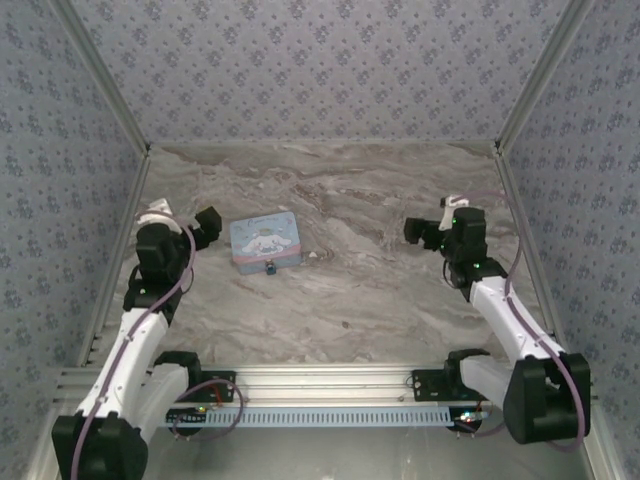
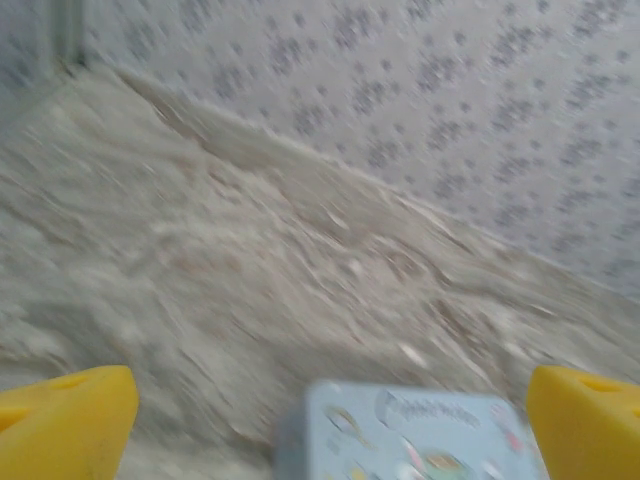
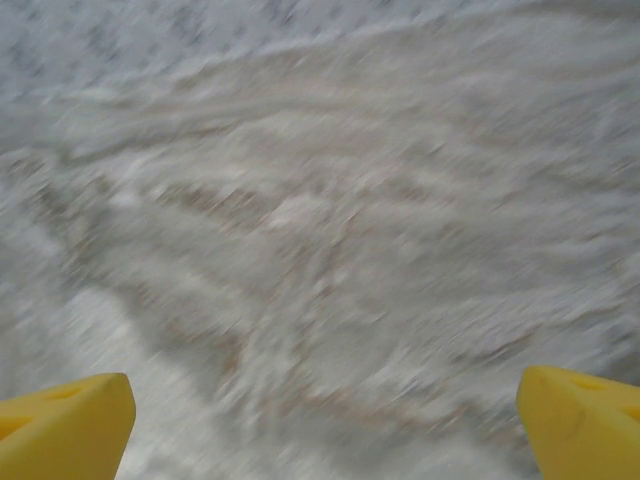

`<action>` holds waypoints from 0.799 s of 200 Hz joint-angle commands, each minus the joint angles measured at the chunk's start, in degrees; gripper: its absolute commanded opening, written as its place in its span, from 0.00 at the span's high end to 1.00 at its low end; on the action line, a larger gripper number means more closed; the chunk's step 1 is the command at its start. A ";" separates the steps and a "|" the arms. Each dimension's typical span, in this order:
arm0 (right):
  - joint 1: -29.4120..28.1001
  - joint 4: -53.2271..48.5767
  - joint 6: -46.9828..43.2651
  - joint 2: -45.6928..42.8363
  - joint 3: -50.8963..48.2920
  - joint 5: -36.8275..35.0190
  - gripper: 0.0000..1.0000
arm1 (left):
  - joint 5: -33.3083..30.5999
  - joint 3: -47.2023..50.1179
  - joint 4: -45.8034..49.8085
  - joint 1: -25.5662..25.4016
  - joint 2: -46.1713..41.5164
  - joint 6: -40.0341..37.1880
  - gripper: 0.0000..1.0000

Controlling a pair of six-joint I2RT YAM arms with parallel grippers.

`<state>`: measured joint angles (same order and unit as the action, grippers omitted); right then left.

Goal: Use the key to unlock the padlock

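Note:
The tiny teal-blue padlock (image 1: pixel 271 268) hangs from the clasp on the near side of the pastel-blue cartoon tin (image 1: pixel 265 242). A tiny dark speck (image 1: pixel 345 323) on the marble nearer the arms may be the key; it is too small to tell. My left gripper (image 1: pixel 207 228) hovers just left of the tin, open, with nothing between its yellow fingers (image 2: pixel 70 415). The tin's far end (image 2: pixel 410 435) shows blurred in the left wrist view. Far to the right of the tin, my right gripper (image 1: pixel 415 232) is open over bare marble, its yellow fingers (image 3: pixel 65 420) wide apart.
Patterned walls close the table (image 1: pixel 380 290) at the back and on both sides. An aluminium rail (image 1: pixel 330 380) runs along the near edge between the arm bases. Both wrist views are motion-blurred.

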<state>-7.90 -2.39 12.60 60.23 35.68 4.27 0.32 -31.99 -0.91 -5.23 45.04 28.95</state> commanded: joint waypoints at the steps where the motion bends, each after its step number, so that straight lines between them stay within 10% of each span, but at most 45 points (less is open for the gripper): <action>1: -6.41 -16.99 7.68 -1.80 2.22 2.40 0.02 | 8.50 0.79 7.00 -3.40 -2.45 9.50 0.01; 81: -32.56 -37.13 16.85 4.47 8.90 -2.71 0.16 | 8.90 6.00 -0.34 -23.60 -1.24 16.63 0.02; 160: -45.74 -41.84 15.53 25.78 20.31 -4.00 0.33 | 6.25 7.89 -1.92 -27.19 -2.21 17.64 0.02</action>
<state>-51.27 -40.03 28.03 81.25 52.10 2.24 8.10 -24.77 -1.52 -31.97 44.25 46.15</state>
